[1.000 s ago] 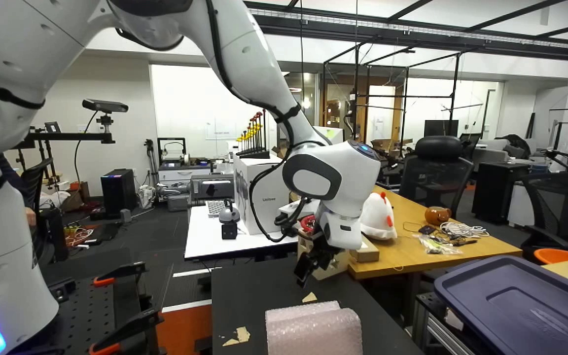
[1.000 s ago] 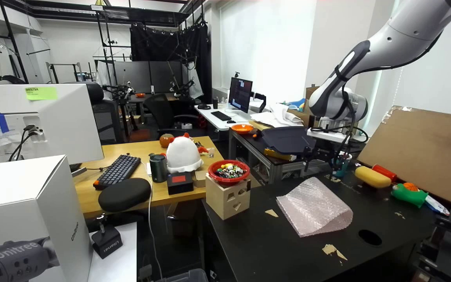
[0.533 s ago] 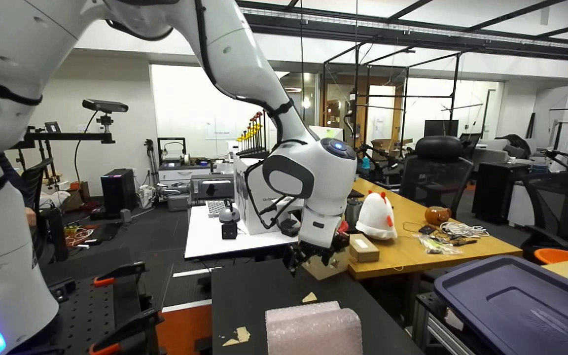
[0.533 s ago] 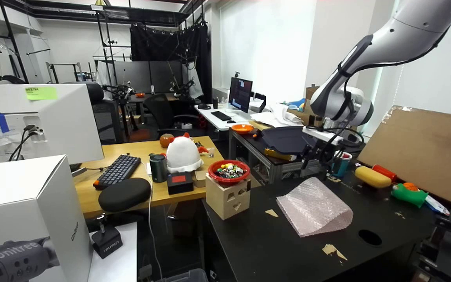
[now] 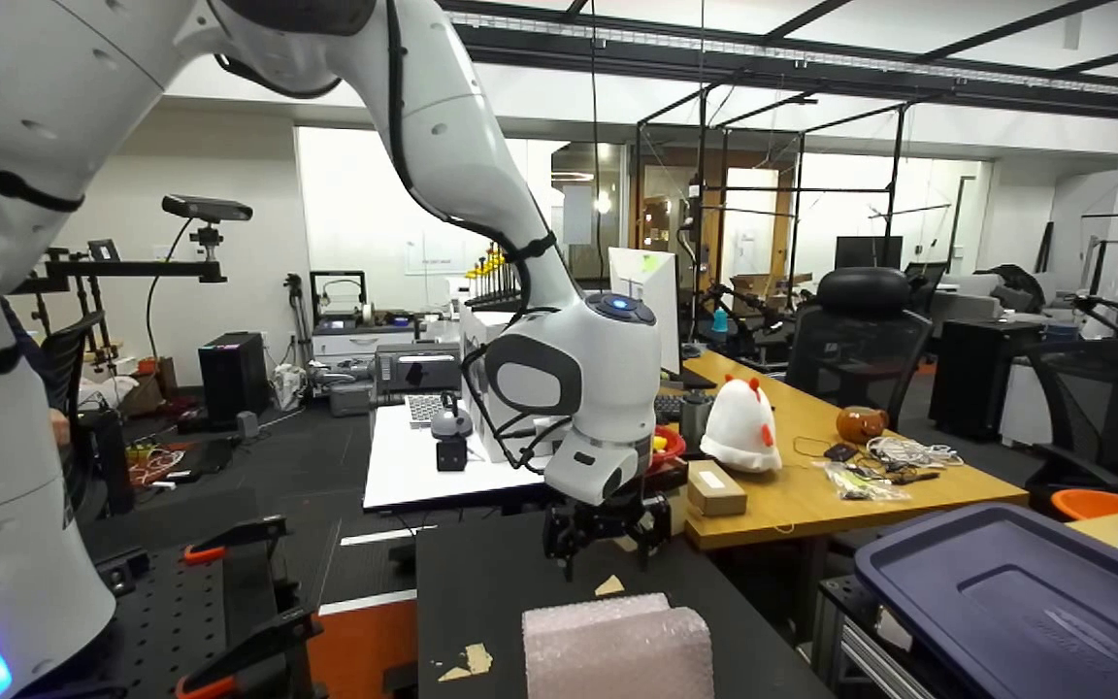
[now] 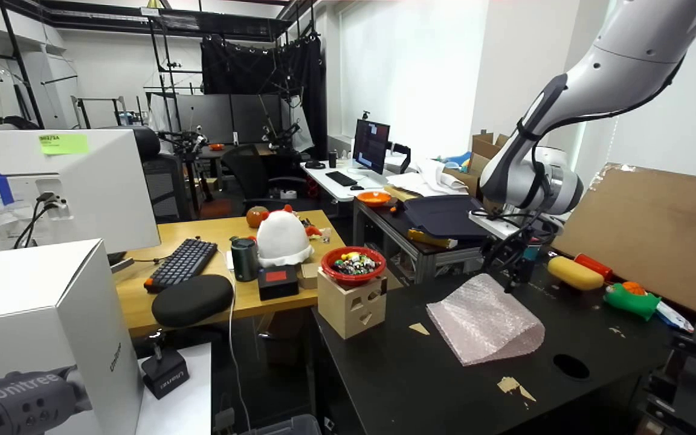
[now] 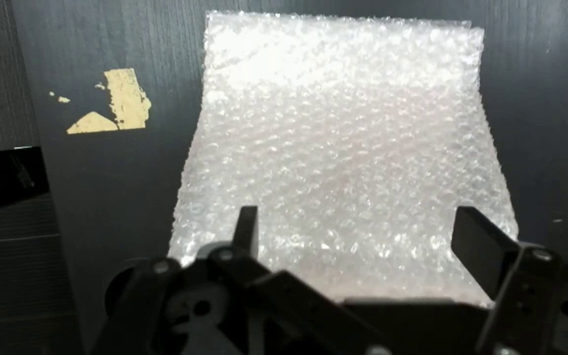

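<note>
The hand (image 7: 357, 219) is spread, its 2 fingers standing wide apart with pale pink bubble wrap (image 7: 343, 138) below. In the wrist view the wrap shows between the fingers and on toward the far side; whether either fingertip touches it, I cannot tell. The sheet lies on the black tabletop (image 6: 408, 380), and in an exterior view its right end curls over into a loose fold. An irregular tan patch (image 7: 128, 101) marks the surface left of the wrap in the wrist view.

In an exterior view a round dark hole (image 6: 571, 366) sits right of the wrap. At the left edge of this tabletop stands a wooden box (image 6: 348, 314) with shaped cutouts, bearing a red bowl (image 6: 354, 279) of small multicoloured pieces. At the far right lie a rounded yellow object (image 6: 575, 273), a red cylinder (image 6: 592, 266) and a green object (image 6: 632, 301) beside an orange ball (image 6: 634, 288), all near a leaning cardboard panel (image 6: 644, 229).

Also in an exterior view, a wooden tabletop (image 5: 792, 495) carries a white plush toy (image 5: 739, 432) and a small brown box (image 5: 716, 493); a dark blue lid (image 5: 1015, 582) lies at the right.
</note>
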{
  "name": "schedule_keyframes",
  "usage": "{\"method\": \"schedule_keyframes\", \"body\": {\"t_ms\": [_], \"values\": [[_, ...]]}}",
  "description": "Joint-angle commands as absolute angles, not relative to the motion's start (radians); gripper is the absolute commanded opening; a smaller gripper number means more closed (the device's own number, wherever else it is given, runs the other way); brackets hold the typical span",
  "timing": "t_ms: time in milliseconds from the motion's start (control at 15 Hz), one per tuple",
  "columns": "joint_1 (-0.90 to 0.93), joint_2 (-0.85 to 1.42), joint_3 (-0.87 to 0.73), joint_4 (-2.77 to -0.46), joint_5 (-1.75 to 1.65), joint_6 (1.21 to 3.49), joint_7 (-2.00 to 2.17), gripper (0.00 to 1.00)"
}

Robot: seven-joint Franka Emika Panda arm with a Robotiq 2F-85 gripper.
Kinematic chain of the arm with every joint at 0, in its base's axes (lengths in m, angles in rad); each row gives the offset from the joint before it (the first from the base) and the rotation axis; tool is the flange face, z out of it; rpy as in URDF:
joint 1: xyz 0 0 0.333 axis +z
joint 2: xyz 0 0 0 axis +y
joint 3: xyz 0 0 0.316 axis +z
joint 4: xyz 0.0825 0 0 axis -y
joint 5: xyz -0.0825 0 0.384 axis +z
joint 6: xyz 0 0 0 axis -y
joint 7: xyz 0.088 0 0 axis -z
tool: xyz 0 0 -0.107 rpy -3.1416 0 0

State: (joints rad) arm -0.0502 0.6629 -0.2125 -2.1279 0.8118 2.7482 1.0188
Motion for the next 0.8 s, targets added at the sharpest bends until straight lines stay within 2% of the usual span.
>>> {"method": "schedule_keyframes", "body": {"t_ms": [0,733], "values": [[0.014,0.654,-0.289,-2.16,0.698,2.751,1.173,1.0],[-0.025,0.677,-0.287,-2.124,0.419,2.685,1.35,1.0]]}}
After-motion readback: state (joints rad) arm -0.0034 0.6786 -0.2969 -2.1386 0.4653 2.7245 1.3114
